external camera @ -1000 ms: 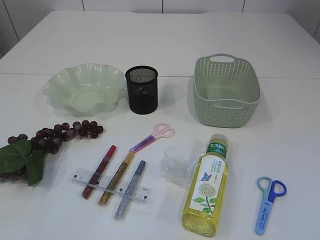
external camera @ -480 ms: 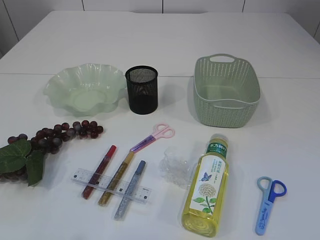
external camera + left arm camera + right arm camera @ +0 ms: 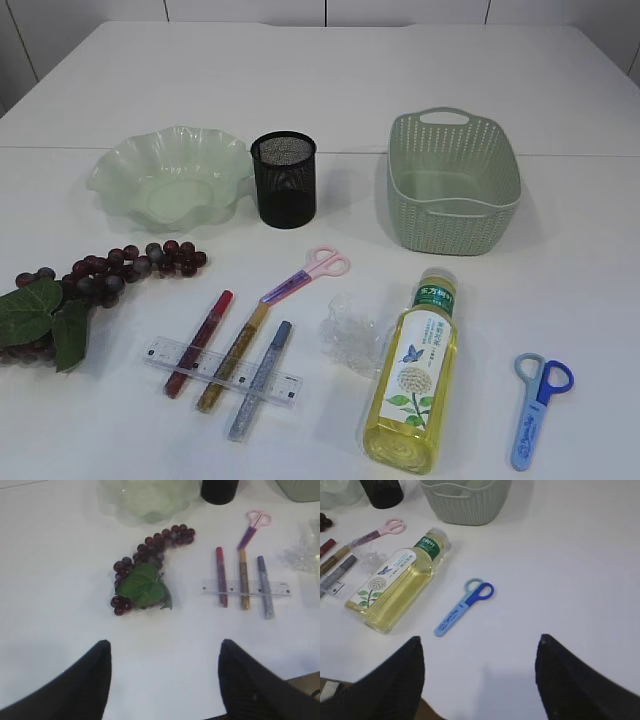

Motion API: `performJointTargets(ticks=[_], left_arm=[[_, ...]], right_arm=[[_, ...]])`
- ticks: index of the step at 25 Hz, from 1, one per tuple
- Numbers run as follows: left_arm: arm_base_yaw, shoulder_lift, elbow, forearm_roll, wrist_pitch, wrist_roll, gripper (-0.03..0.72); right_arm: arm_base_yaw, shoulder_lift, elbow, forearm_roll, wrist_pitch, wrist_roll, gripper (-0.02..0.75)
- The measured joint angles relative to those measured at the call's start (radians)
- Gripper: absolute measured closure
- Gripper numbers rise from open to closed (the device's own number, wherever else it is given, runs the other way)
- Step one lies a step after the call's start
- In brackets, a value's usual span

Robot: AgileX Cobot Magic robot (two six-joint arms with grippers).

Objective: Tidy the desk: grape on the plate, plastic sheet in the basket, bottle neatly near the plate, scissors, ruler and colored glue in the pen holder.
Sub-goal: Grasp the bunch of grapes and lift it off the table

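A white table (image 3: 320, 90) fills the view, its top split by a seam running across behind the plate (image 3: 170, 180), pen holder (image 3: 284, 180) and basket (image 3: 453, 182). Grapes (image 3: 110, 275), glue sticks (image 3: 230, 350) across the ruler (image 3: 222, 372), plastic sheet (image 3: 350, 335), bottle (image 3: 415, 375) and both scissors lie in front — untouched. Left gripper (image 3: 165, 680) and right gripper (image 3: 480, 680) hover with jaws apart, holding nothing.

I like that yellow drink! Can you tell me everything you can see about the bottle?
The bottle lies flat on its side on the white table, its pale cap pointing toward the green basket. It looks like clear plastic, nearly full of pale yellow liquid, with a label showing a white flower and a blue butterfly. The crumpled plastic sheet sits right against its left side. Nothing holds it.
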Motion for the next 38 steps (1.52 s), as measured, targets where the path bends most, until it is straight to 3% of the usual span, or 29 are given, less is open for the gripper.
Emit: performJointTargets(ticks=[8,13,18,24,28,38], left_arm=[[0.0,0.245,-0.131,0.175,0.021,-0.086,0.2],[0.0,0.397,-0.222,0.282,0.017,-0.131,0.2],[0.0,0.594,-0.293,0.291,0.004,-0.141,0.195],[0.0,0.849,-0.395,0.254,-0.012,-0.148,0.109],[0.0,1.01,-0.457,0.233,-0.035,-0.15,0.09],[0.0,1.282,-0.473,0.227,-0.06,-0.152,0.088]], right_arm=[[0.0,0.192,-0.1,0.008,0.069,0.106,0.199],[0.0,0.373,-0.18,0.109,0.069,0.15,0.2],[0.0,0.499,-0.206,0.198,0.067,0.184,0.2],[0.0,0.538,-0.207,0.261,0.065,0.192,0.2],[0.0,0.538,-0.207,0.273,0.065,0.193,0.2],[0.0,0.539,-0.207,0.29,0.065,0.196,0.2]])
